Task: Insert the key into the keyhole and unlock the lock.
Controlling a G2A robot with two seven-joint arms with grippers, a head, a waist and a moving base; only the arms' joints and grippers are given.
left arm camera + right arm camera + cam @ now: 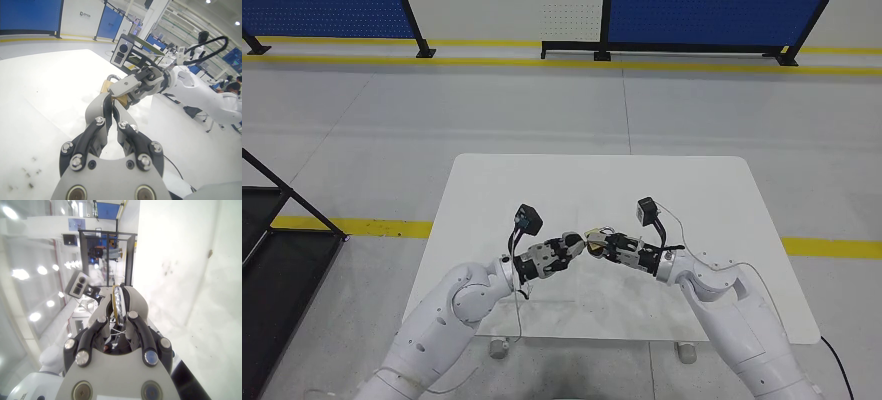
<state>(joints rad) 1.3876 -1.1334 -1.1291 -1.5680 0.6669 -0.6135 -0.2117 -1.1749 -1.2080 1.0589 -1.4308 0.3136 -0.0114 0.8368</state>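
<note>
The small brass padlock [104, 86] had a squat golden body and a curved silver shackle [112, 77], which stood on the side turned away from the left gripper [112, 97]. It was held in the air above the near middle of the white rectangular table [542, 190], touching no part of the tabletop. The right gripper [121, 289] was clamped on it, its pale fingers [122, 88] pressed against the two broad faces of the body, so that from the right wrist the padlock appeared edge-on as a narrow shiny strip with a brass rim. The left gripper's fingers [98, 103] were drawn in to a narrow slit, their dark pads almost meeting. The fingertips touched the end of the brass body opposite the shackle. Whether anything was pinched between them could not be told. From above, the two grippers met nose to nose, the left one just left of the padlock and the right one just right of it, with both arms coming in from the near edge of the table. A scatter of small dark specks [28, 174] marked the tabletop. A black metal cart frame [262, 230] stood on the floor well to the left. Farther off lay a yellow floor line [542, 62] and blue partition panels [702, 20].
</note>
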